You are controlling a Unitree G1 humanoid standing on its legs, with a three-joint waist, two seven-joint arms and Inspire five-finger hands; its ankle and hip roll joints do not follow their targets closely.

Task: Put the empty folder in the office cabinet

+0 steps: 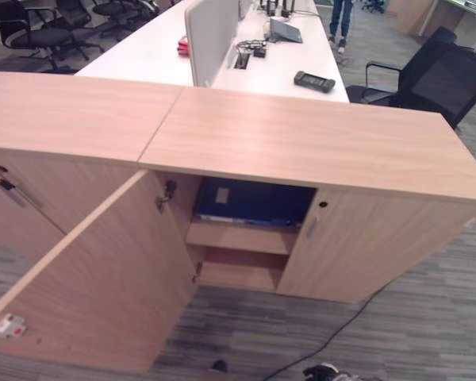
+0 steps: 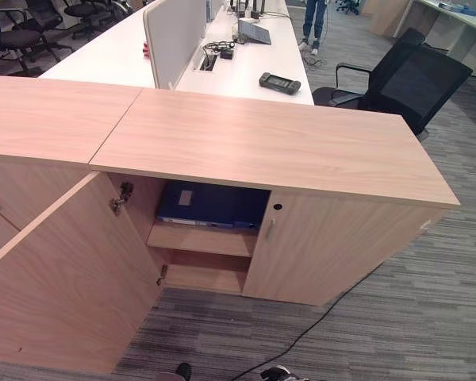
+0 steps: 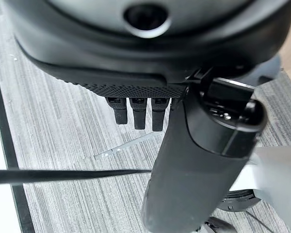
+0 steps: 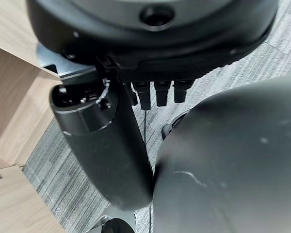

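Dark-blue flat folder lies lengthwise on the open light-wood cabinet's upper shelf; left hand and right hand hang relaxed, empty, well below it.

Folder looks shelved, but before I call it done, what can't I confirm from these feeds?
- Blue folder: its upper part sits in shadow under the cabinet top; whether it is empty cannot be told.
- Lower shelf: its right side is hidden by the closed right door in both eye views.
- Left hand and right hand: each wrist view shows short fingers pointing at the floor, holding nothing.
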